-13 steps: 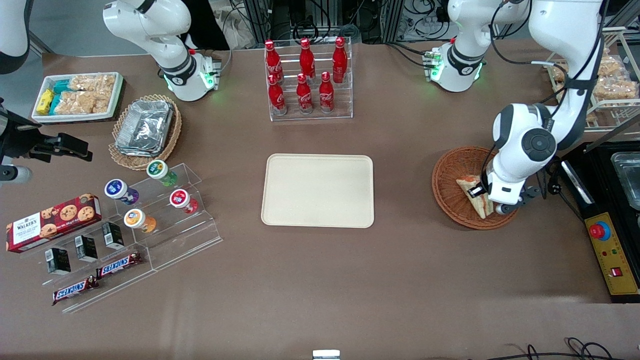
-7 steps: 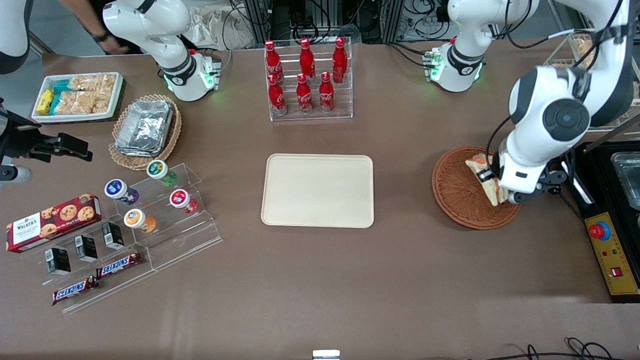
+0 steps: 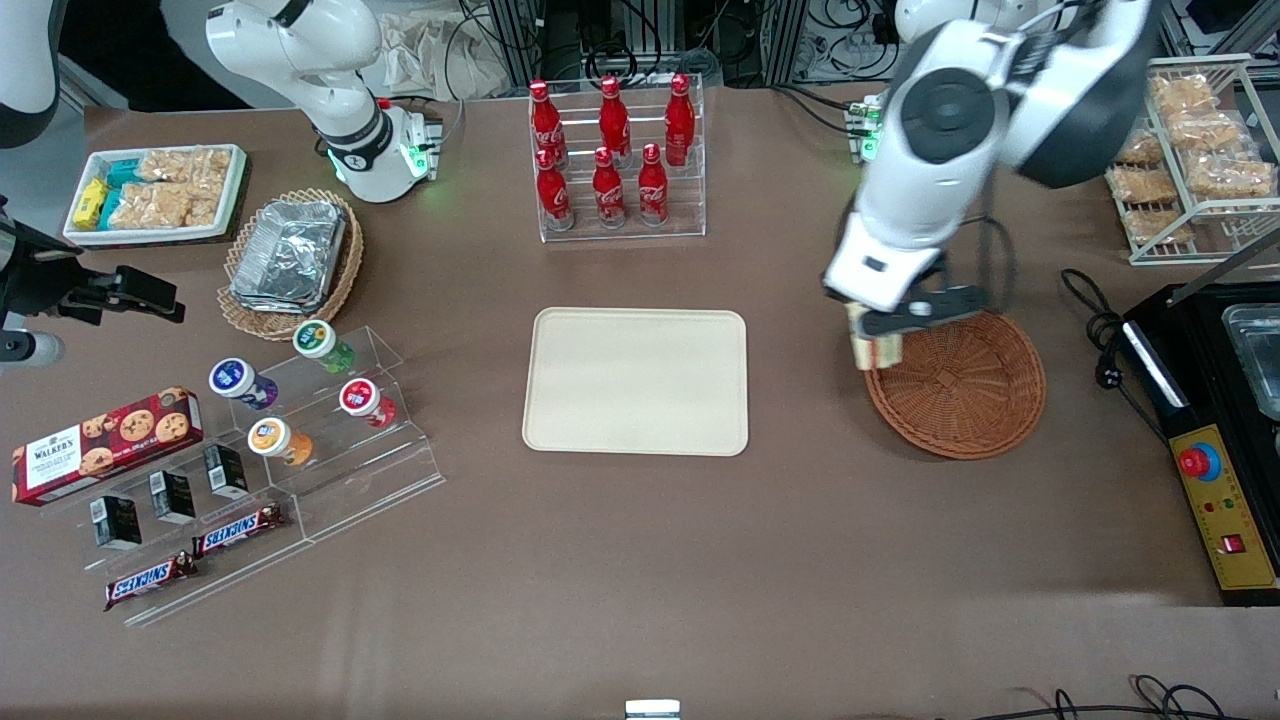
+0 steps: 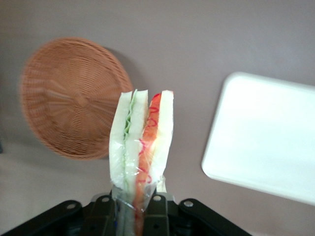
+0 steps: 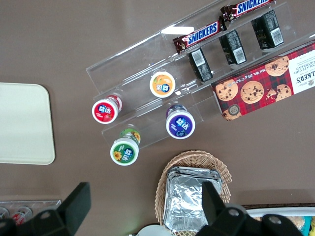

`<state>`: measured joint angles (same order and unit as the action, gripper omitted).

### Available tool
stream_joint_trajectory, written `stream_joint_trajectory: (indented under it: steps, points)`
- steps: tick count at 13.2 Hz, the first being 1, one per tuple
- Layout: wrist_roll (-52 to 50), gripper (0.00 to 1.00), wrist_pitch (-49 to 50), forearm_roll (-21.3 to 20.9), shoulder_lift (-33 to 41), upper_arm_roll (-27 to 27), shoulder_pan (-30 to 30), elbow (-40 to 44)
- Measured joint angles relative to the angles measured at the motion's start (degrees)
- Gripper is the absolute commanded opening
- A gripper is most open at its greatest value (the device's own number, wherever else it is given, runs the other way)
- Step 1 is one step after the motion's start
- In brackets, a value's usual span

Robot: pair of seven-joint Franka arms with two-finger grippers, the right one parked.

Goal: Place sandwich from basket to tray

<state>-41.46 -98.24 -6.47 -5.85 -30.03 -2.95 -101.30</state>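
My left gripper [image 3: 876,338] is shut on the sandwich [image 3: 874,350], a plastic-wrapped wedge of white bread with green and red-orange filling, and holds it up in the air. In the left wrist view the sandwich [image 4: 141,140] stands between my fingers [image 4: 158,210]. The gripper hangs over the rim of the reddish-brown wicker basket [image 3: 965,395], at its side toward the tray. The basket [image 4: 64,96] holds nothing. The cream-beige tray [image 3: 636,381] lies flat mid-table with nothing on it; it also shows in the left wrist view [image 4: 268,135] and the right wrist view [image 5: 22,123].
A clear rack of red cola bottles [image 3: 612,155] stands farther from the camera than the tray. A black control box [image 3: 1215,470] and a wire rack of bagged snacks [image 3: 1195,150] sit at the working arm's end. Acrylic shelves with cups [image 3: 320,400] and a foil-container basket [image 3: 290,262] lie toward the parked arm's end.
My gripper has lifted the sandwich out of the basket and carried it up and toward the tray, to the basket's rim. The basket now holds nothing.
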Motion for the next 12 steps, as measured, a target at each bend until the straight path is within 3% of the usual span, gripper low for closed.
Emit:
stream_joint_trajectory:
  steps: [4,8,12]
  points:
    - [-0.1,0.0,-14.8,-0.9,-10.4,-3.0,-5.6,-4.0]
    - [-1.7,0.0,-27.9,-8.4,-22.8,-2.9,-8.8,-5.3]
    - [-5.3,0.0,-30.8,-13.9,-27.7,-2.9,-8.8,-3.8]
